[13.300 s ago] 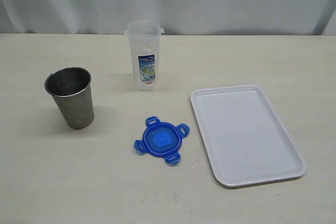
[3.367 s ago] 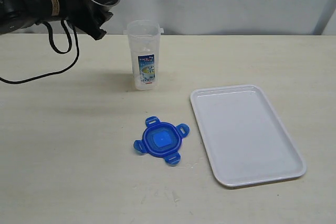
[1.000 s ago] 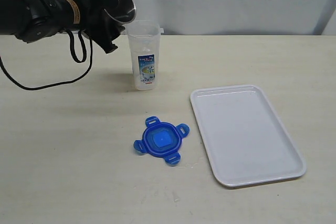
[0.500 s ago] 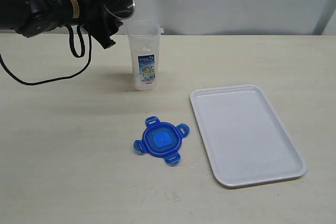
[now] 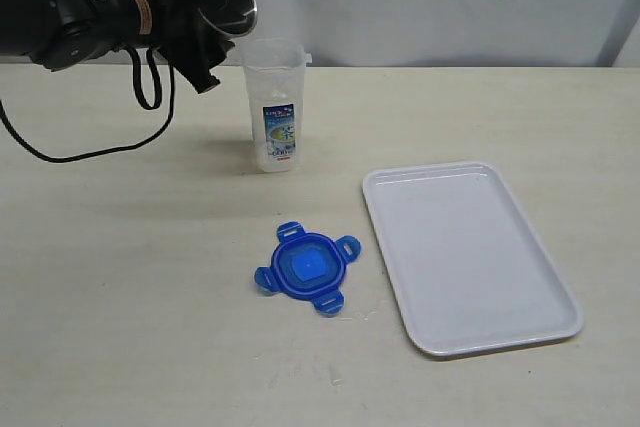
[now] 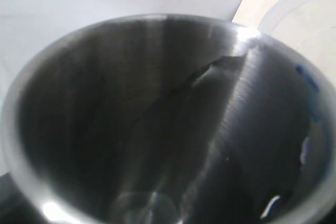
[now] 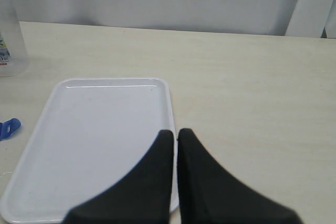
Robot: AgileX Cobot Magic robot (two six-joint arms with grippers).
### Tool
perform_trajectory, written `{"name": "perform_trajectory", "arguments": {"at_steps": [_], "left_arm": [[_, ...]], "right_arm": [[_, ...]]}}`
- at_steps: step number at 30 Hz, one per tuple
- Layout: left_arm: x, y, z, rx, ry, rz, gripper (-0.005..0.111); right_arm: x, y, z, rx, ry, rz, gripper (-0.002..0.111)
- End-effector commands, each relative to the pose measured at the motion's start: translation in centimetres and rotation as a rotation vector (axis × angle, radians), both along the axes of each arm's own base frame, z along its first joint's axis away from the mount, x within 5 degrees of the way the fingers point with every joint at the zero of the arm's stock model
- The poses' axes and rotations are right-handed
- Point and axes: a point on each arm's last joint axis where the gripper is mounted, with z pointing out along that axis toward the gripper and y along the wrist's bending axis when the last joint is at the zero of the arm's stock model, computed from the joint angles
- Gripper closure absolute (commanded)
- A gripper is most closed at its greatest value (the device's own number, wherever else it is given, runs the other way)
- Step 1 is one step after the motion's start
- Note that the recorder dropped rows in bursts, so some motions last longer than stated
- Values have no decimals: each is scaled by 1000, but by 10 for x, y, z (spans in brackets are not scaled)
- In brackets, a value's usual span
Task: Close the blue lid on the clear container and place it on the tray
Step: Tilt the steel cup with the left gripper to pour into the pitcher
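Exterior view: left gripper (image 5: 197, 9) clasps the steel cup (image 5: 228, 5), tilted at the clear container (image 5: 274, 107) rim, seemingly to pour; blue lid (image 5: 307, 268) lies nearby, unfitted, tray (image 5: 470, 257) beside; right gripper (image 7: 176, 139) closed, empty.

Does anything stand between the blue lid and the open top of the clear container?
On the table nothing lies between the blue lid and the clear container. At the container's open top, however, the left tool holds a steel cup tilted close beside the rim, crowding that side.
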Motion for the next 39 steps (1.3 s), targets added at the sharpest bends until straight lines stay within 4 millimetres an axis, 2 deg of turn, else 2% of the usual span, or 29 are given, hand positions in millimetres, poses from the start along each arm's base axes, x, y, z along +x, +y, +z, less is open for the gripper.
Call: {"name": "perform_trajectory", "arguments": {"at_steps": [1,39], "left_arm": [[1,-3,11,-12,-48,-22,107],[1,-2,10,42,-47,-38,107]], "right_arm": [[0,0,-1,-7,-3,-5,104],[0,0,-1,-7,-3,-5,104]]}}
